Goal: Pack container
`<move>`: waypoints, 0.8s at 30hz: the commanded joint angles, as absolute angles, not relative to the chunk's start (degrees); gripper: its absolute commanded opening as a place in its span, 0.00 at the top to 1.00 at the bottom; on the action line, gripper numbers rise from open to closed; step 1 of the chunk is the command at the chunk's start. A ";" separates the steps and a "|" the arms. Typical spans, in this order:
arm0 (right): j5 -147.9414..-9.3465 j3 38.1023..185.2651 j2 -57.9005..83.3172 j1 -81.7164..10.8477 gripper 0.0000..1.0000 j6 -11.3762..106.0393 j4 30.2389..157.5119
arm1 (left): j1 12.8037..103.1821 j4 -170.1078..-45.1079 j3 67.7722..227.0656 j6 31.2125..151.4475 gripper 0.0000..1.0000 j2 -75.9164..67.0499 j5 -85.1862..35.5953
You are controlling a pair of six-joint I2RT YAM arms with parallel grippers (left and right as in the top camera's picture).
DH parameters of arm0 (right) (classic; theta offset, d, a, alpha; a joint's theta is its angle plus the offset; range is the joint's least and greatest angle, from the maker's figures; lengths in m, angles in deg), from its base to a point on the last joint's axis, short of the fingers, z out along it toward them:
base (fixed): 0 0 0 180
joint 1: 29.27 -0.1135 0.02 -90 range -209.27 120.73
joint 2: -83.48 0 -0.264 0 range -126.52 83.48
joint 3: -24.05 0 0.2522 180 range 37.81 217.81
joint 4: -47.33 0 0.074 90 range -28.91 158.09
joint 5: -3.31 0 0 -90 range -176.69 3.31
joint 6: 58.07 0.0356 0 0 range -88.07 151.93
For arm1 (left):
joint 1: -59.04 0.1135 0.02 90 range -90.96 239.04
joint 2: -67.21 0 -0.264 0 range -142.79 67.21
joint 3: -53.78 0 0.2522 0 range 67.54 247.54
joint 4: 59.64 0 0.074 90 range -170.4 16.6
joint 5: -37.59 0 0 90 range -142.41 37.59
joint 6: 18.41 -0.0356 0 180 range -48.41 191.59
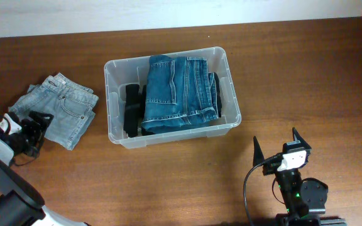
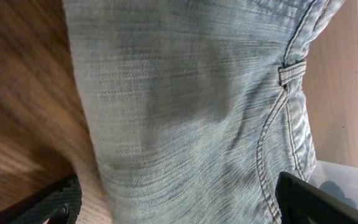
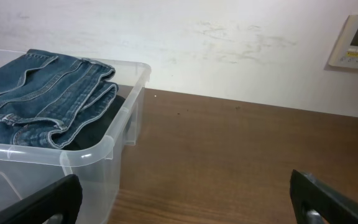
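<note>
Left gripper (image 1: 35,130): jaws spread wide and empty, at the near left of the table (image 1: 307,75), right over the near-left edge of the light jeans (image 1: 61,107); in its wrist view the pale denim fills the space between the fingers.
Right gripper (image 1: 274,137): jaws wide apart, holding nothing, near right, well apart from the container (image 1: 114,94).
Container: mid-table toward the far side, upright and open-topped.
Container look: clear, translucent plastic; rectangular, rounded corners, rolled rim, a moulded grip recess in the short end.
Contents: folded blue jeans (image 1: 178,91), mid-blue denim with tan stitching, lying on a dark garment (image 1: 132,110) that shows along the left side; the top fold reaches about rim height.
Light jeans: faded, fine-ribbed denim, folded, on the table left of the container and apart from it; a belt loop and a curved pocket seam show.
Table: brown wood grain, smooth.
Backdrop: scuffed white wall (image 3: 229,43) with a small white panel (image 3: 353,42) at far right.
</note>
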State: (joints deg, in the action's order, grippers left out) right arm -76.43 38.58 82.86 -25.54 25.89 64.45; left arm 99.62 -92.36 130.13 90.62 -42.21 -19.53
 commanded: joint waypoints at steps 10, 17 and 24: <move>-75.73 38.12 83.30 -25.11 0.02 25.96 64.47 | 99.71 -88.32 130.81 91.43 0.01 -50.72 -15.09; -75.70 38.12 83.30 -25.11 0.02 25.96 64.47 | 99.71 -88.03 130.81 91.43 0.01 -51.07 -15.13; -75.73 38.12 83.30 -25.11 0.02 25.96 64.47 | 99.71 -89.56 130.81 91.43 0.54 -51.07 -17.82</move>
